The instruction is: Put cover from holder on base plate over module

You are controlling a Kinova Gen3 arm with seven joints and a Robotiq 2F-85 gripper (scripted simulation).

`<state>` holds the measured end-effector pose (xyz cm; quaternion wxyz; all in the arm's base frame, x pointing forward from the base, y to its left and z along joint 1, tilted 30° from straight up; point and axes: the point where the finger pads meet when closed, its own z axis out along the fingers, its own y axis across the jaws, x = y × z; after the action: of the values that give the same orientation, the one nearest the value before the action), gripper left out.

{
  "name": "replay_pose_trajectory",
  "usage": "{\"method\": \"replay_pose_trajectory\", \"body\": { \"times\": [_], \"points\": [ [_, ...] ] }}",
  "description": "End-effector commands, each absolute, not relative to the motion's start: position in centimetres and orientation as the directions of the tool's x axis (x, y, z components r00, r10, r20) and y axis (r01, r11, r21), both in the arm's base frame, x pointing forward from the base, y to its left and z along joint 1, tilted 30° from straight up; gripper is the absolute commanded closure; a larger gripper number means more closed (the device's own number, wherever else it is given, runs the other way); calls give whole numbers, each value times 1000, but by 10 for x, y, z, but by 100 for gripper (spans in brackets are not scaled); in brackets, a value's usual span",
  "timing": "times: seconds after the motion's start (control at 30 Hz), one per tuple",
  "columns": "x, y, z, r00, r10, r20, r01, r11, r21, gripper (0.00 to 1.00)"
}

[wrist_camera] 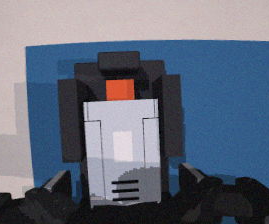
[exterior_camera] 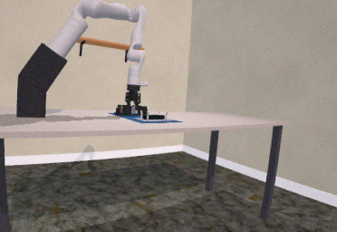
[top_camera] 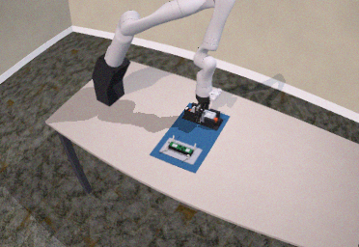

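The grey cover (wrist_camera: 122, 150) sits in its black holder (wrist_camera: 70, 120) on the blue mat (wrist_camera: 226, 100), an orange block (wrist_camera: 120, 90) just above it; the open gripper's dark fingers stand at both sides

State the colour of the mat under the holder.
Blue mat, clearest in the wrist view.

In the top view, the mat (top_camera: 212, 138) lies at the centre of the table (top_camera: 289, 179), with the arm's pedestal (top_camera: 110, 80) on the table toward the upper left. The holder (top_camera: 199, 118), with the cover (top_camera: 210, 116) in it, occupies the mat's upper end, and the base plate (top_camera: 170, 152) carrying the module (top_camera: 180, 148) occupies its lower end. The tool (top_camera: 201, 103) stands directly above the holder, with the cover between its spread fingers in the wrist view.
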<state>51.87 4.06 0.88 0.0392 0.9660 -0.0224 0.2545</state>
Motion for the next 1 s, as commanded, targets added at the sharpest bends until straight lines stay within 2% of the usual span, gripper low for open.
{"method": "replay_pose_trajectory", "body": {
  "times": [0.0,0.33,0.37,0.97],
  "points": [
    [521,40,11,867,-26,498,-65,-996,62,0],
    [522,40,12,866,-27,499,-66,-996,61,0],
    [520,41,11,867,-25,497,-64,-996,61,30],
    [520,41,11,867,-25,497,-64,-996,61,30]
  ]
}}
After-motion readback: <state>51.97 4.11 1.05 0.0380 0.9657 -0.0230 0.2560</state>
